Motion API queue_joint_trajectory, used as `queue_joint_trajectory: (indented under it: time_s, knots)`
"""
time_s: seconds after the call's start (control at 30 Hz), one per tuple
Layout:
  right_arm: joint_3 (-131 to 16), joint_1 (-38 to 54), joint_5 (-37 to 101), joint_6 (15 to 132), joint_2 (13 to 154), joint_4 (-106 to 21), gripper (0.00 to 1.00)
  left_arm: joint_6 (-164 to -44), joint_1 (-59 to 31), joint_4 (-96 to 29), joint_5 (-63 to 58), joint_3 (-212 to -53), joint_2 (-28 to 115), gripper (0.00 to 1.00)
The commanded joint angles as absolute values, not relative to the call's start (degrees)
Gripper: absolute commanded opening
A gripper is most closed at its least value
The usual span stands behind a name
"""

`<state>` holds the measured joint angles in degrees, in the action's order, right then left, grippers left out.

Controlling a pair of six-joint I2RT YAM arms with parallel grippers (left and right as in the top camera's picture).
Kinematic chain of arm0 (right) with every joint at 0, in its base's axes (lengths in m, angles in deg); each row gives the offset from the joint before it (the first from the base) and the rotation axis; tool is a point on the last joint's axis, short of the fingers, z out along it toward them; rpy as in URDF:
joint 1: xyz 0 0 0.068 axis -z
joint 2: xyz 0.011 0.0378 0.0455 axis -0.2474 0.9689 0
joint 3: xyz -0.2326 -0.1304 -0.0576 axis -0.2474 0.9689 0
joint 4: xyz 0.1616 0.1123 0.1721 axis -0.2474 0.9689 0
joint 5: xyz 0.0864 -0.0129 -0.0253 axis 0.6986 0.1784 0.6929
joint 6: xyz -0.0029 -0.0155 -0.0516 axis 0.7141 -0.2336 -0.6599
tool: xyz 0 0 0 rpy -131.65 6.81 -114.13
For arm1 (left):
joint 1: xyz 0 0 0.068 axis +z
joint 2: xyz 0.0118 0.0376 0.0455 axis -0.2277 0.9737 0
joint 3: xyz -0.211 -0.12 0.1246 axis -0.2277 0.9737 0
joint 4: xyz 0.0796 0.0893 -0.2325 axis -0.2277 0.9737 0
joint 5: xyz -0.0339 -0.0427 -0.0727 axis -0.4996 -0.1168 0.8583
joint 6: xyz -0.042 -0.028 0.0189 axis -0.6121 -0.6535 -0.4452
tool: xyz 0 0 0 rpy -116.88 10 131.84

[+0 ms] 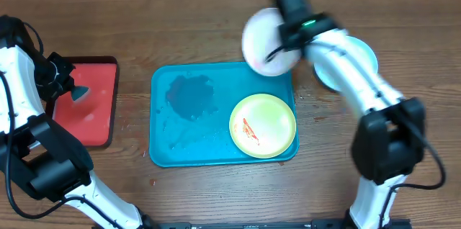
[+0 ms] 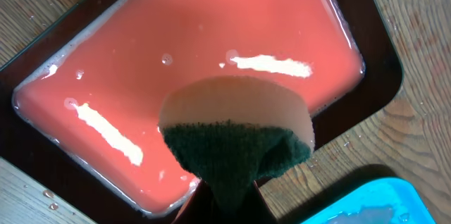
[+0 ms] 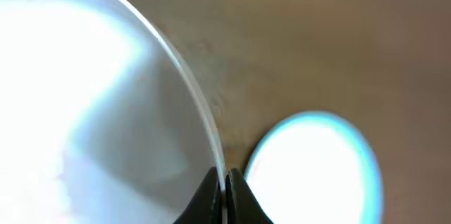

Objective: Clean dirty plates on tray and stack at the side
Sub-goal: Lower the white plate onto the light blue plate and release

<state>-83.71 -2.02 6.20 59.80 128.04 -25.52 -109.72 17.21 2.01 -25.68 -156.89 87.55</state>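
pinched in the right gripper [image 3: 224, 182], the white plate [image 3: 91, 111] hangs tilted over the far right corner of the teal tray [image 1: 180, 150], and the light blue plate [image 3: 317, 175] lies flat on the table beside it. the yellow-green plate [image 1: 263, 125] with a red smear sits inside the tray, at its near right end. the left gripper [image 1: 65, 81] squeezes a sponge [image 2: 236, 136] over the red tray [image 2: 197, 48].

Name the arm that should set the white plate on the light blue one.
Right. The right gripper pinches the white plate by its rim, close beside the light blue plate. The left gripper holds a sponge over the red tray, far from both.
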Motion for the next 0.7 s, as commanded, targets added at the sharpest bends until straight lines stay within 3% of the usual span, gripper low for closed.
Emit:
queue_joint_trajectory:
  time_s: [0.0, 0.1, 0.3, 0.67]
  knots:
    - [-84.39, 9.70, 41.20, 65.83, 124.70, -23.97, 0.04, -108.87, 16.75, 1.84, -25.20, -156.44, 85.93, 0.04]
    - [-83.60, 19.32, 48.95, 65.44, 124.70, -22.16, 0.04, -108.87, 16.75, 1.84, -25.20, -156.44, 85.93, 0.04]
    - [-78.75, 30.53, 41.76, 63.54, 124.81, -20.80, 0.04, -109.06, 16.71, 1.82, -25.18, -156.44, 85.93, 0.04]
    - [-69.94, 33.61, 36.56, 64.96, 124.87, -27.42, 0.04, -109.04, 15.13, 1.47, -25.20, -156.44, 85.93, 0.04]
